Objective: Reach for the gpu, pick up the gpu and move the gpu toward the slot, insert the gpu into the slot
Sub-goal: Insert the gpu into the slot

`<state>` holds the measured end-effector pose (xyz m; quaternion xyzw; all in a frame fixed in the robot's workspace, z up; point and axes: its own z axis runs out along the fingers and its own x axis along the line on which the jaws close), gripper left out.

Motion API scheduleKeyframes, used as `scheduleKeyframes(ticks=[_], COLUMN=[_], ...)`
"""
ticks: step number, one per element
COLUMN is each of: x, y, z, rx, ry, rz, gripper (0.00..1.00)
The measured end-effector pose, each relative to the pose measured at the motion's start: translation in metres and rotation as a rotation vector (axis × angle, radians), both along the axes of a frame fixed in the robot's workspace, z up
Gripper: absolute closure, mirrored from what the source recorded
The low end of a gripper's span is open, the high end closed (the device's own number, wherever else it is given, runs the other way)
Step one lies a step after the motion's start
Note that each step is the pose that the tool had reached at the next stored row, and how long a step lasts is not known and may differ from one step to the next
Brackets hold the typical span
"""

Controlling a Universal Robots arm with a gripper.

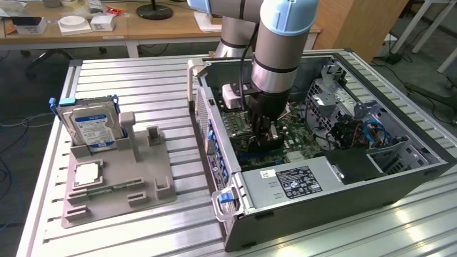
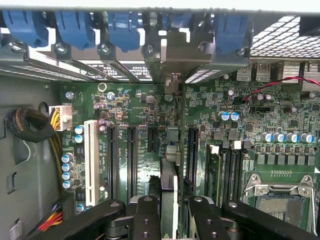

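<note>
The gpu [image 2: 169,185] shows edge-on in the wrist view as a thin card. It stands upright over the green motherboard [image 2: 145,100]. Its silvery end bracket [image 2: 175,57] sits against the case's rear wall, under the blue latches. My gripper [image 2: 172,222] is shut on the card, with one black finger [image 2: 145,217] on each side. The card lies between two long black slots [image 2: 131,160], and it hides the slot beneath it. In the exterior view the gripper [image 1: 268,140] reaches straight down into the open computer case [image 1: 335,187].
RAM sticks [image 2: 215,170] and the CPU socket [image 2: 280,197] lie close beside the card. Cable bundles [image 2: 30,125] sit at the board's other end. Outside the case, a grey fixture [image 1: 117,187] holds a hard drive [image 1: 89,126] at the exterior view's left.
</note>
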<state>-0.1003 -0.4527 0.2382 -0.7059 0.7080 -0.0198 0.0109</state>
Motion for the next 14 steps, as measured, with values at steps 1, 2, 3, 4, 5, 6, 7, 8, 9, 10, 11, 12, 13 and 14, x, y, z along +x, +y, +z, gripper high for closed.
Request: scheduleKeyframes(ticks=[1, 2, 3, 4, 5, 6, 7, 8, 9, 10, 11, 12, 13, 14], x=[0.0, 0.0003, 0.0011, 0.0012, 0.0012, 0.0012, 0.0012, 0.0012, 0.0012, 0.0007, 0.0002, 0.0003, 0.0003, 0.0003], y=[0.0, 0.0, 0.0001, 0.0, 0.0, 0.0, 0.0, 0.0, 0.0, 0.0, 0.0, 0.0, 0.0, 0.0], z=[0.0, -0.0001, -0.0003, -0.0003, -0.0003, -0.0003, -0.0003, -0.0003, -0.0003, -0.0004, -0.0005, -0.0005, -0.0005, -0.0005], rx=[0.0, 0.0, 0.0002, 0.0001, 0.0001, 0.0, 0.0, 0.0, 0.0, 0.0, 0.0001, 0.0001, 0.0001, 0.0001], ry=[0.0, 0.0, 0.0, 0.0, 0.0, -0.0001, 0.0, 0.0, 0.0, -0.0002, -0.0003, -0.0001, 0.0, -0.0001], rz=[0.0, 0.0, 0.0, 0.0, 0.0, 0.0, 0.0, 0.0, 0.0, 0.0, 0.0, 0.0, 0.0, 0.0], gripper=[0.74, 0.74, 0.74, 0.74, 0.74, 0.74, 0.74, 0.74, 0.74, 0.74, 0.74, 0.74, 0.74, 0.74])
